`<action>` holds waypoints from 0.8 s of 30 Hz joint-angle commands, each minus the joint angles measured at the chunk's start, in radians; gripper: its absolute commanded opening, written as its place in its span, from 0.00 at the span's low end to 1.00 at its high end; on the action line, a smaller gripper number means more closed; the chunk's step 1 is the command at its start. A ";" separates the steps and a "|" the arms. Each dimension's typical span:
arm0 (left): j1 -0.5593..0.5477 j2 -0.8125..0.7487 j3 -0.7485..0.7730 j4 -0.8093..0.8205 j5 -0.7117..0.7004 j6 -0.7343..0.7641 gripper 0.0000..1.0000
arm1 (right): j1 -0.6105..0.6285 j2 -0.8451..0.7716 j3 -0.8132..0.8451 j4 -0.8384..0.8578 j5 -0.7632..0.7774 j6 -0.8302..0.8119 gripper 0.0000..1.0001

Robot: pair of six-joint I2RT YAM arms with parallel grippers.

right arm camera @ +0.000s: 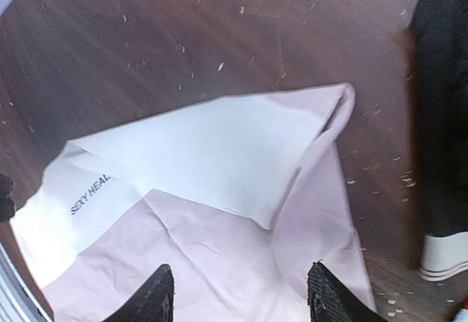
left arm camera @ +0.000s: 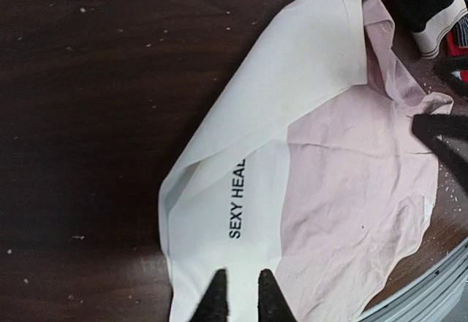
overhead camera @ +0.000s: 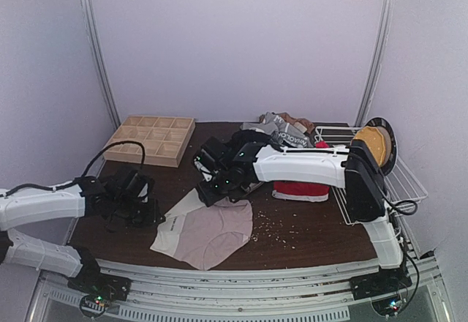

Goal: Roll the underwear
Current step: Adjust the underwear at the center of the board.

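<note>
A pale pink-beige underwear [overhead camera: 212, 233] with a wide white waistband [left arm camera: 292, 80] printed in black letters lies flat near the table's front, the band folded at an angle. My left gripper [overhead camera: 151, 212] is at its left edge; in the left wrist view the left gripper [left arm camera: 240, 293] hovers over the band, its tips a narrow gap apart with nothing between them. My right gripper [overhead camera: 210, 190] is at the far edge of the cloth; in the right wrist view the right gripper [right arm camera: 241, 298] stands wide open over the pink fabric [right arm camera: 219, 263]. Red underwear [overhead camera: 300, 189] lies to the right.
A wooden grid tray [overhead camera: 150, 139] stands at the back left. A heap of grey and black briefs [overhead camera: 285, 128] lies at the back. A black brief with a pale band [right arm camera: 439, 154] is beside the pink one. A white wire rack [overhead camera: 398, 179] stands on the right.
</note>
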 commanded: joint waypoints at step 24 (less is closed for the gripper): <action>-0.066 0.236 -0.126 0.349 0.087 -0.060 0.00 | -0.135 0.263 0.431 -0.244 0.271 -0.009 0.15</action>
